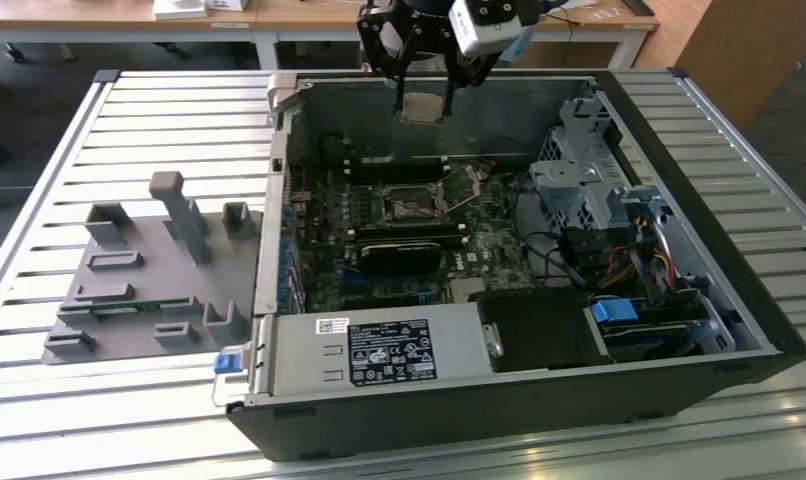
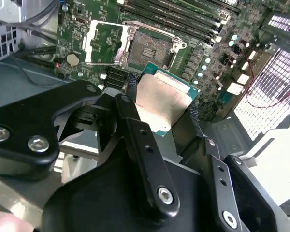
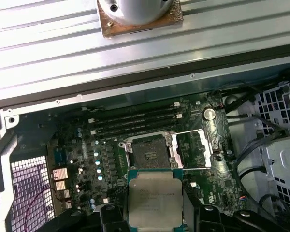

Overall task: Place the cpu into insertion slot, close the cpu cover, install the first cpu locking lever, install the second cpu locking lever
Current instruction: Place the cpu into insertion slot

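Second wrist view: what did the gripper [image 2: 160, 104] hold?
– It was clamped on the cpu [image 2: 170, 92], above the bare insertion slot [image 2: 150, 50]; the cpu cover [image 2: 99, 43] lay open beside it.
– Which step?
– Placing, I'd judge; the cpu needed squaring over the slot.

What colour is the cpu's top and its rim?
Silvery-grey metal top with a teal-green rim; the cpu shows best in the first wrist view.

Exterior view sits high and set back, looking down into the open PC case [image 1: 510, 410] on the slatted table [image 1: 150, 120]. Both wrist views hang close over the motherboard [image 2: 79, 29] [image 3: 82, 145], facing down from opposite sides, sharing the CPU socket [image 2: 152, 48] [image 3: 150, 150] and cpu [image 2: 164, 104] [image 3: 154, 198].
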Available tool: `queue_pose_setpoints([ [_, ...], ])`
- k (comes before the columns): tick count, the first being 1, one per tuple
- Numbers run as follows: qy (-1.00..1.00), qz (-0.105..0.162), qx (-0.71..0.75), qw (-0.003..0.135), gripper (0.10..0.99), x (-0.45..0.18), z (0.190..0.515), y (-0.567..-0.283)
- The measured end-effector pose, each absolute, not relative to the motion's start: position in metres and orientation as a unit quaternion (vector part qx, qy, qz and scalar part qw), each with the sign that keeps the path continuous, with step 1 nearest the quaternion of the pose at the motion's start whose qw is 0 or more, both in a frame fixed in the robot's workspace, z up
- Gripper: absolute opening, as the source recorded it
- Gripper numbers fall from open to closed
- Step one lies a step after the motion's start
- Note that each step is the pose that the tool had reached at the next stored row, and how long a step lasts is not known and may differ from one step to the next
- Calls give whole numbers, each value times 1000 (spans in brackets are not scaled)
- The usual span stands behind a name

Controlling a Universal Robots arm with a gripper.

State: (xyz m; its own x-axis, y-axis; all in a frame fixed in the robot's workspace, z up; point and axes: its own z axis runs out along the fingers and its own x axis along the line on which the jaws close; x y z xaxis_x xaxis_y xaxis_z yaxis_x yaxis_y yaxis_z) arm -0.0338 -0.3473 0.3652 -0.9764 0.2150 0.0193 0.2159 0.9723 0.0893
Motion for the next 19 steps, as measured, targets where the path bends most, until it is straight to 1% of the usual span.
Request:
queue_pose_setpoints([
  [19, -975, -44, -218, -1, 537, -34, 364, -347],
])
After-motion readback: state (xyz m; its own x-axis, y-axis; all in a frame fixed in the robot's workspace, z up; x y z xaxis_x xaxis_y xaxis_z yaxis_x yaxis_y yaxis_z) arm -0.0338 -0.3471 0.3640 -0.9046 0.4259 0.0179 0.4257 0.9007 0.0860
